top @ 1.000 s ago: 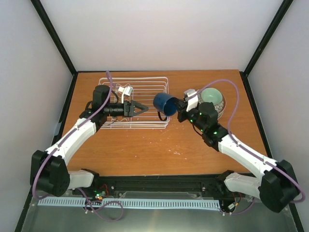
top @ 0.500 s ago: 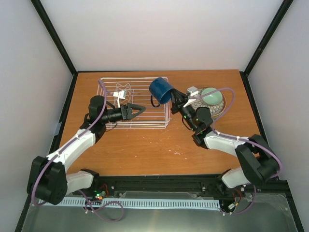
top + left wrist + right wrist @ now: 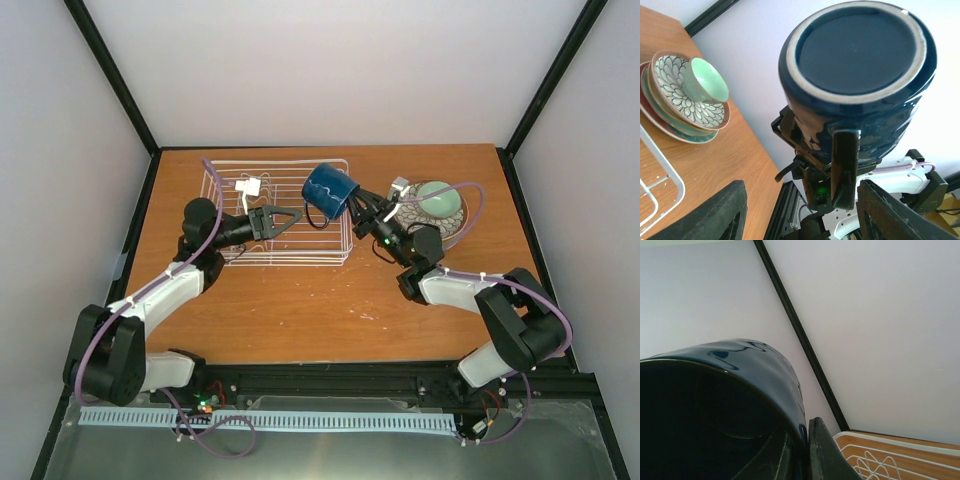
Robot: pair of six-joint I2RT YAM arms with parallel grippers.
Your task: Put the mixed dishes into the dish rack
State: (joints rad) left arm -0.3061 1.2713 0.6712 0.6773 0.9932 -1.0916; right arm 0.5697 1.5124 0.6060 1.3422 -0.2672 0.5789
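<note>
Clamping the dark blue mug's (image 3: 330, 190) rim, right claw (image 3: 362, 208) holds it tilted over the dish rack's (image 3: 310, 245) 3 o'clock edge; left claw (image 3: 285, 218) gapes empty over its middle.

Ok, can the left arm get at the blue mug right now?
Probably yes. The left fingers are open and point straight at the dark blue mug, which the right fingers hold up by the dish rack's right end. Nothing sits between them.

Blue mug (image 3: 330, 190) sideways above rack (image 3: 300, 245)
</note>
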